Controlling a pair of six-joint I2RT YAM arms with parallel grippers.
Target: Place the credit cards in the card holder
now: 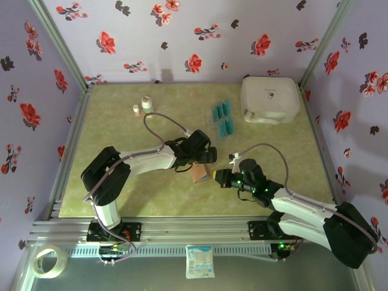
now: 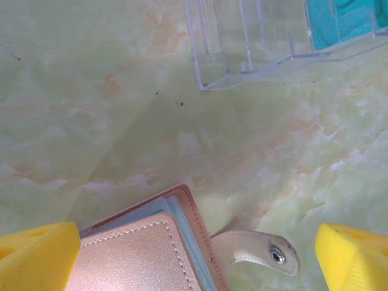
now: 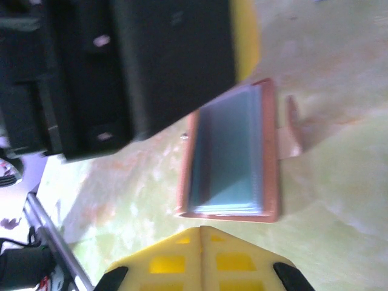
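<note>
Top external view, from the left: two small white bottles [image 1: 146,104]; one card holder [image 1: 198,174] mid-table under the left gripper [image 1: 205,159], its fingers spread; right gripper [image 1: 217,176] just beside, fingers pressed together; credit cards [image 1: 222,111] in two clusters, count unclear; one white case [image 1: 270,100].

White rounded case [image 1: 270,100], upper right of top view, closed, flat on table. Two small white bottles [image 1: 146,103], upper left of centre, upright, just beside each other, smaller one lower left. Table surface [image 1: 121,127] pale green, marbled. Clear plastic rack [image 2: 242,48], upper right of left wrist view, resting on table. Walls [image 1: 182,36] lilac with red and dark flowers. Metal rail [image 1: 182,229] along bottom. Tape roll [image 1: 49,261] bottom left; white packet [image 1: 200,261] bottom centre.
</note>
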